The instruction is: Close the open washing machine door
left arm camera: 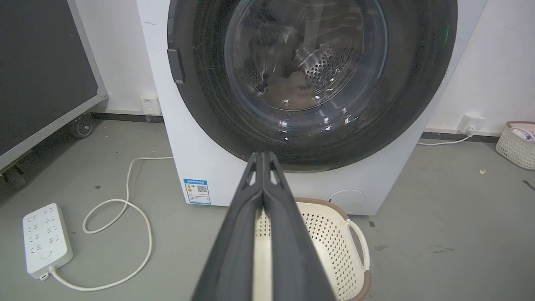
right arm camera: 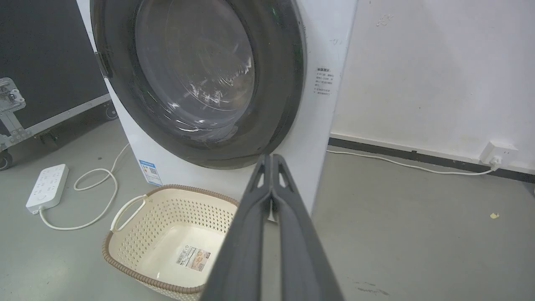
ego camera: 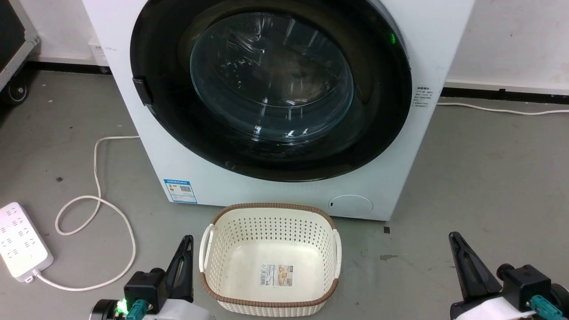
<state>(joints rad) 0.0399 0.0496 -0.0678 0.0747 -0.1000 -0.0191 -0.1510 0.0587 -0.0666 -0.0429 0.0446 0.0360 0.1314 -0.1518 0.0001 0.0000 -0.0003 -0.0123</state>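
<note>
The white washing machine (ego camera: pixel 284 195) stands straight ahead, with a blue label sticker (ego camera: pixel 180 191) and a small round flap (ego camera: pixel 351 206) low on its front. The washing machine door (ego camera: pixel 271 84), with its black rim and bulging glass, lies flat against the machine's front; a dark latch tab (ego camera: pixel 143 91) sits on its left edge. The steel drum shows through the glass of the door (left arm camera: pixel 309 54). My left gripper (ego camera: pixel 187 242) is shut and empty, low on the left, well short of the machine. My right gripper (ego camera: pixel 453 238) is shut and empty at the lower right. The fingers touch at the tips on the left gripper (left arm camera: pixel 263 155) and the right gripper (right arm camera: pixel 271 158).
A cream perforated basket (ego camera: pixel 271 208) sits on the floor between my grippers, right before the machine. A white power strip (ego camera: pixel 20 242) and looped cable (ego camera: pixel 95 178) lie left. A black wheeled case (left arm camera: pixel 37 75) stands far left; another basket (left arm camera: pixel 516 144) far right.
</note>
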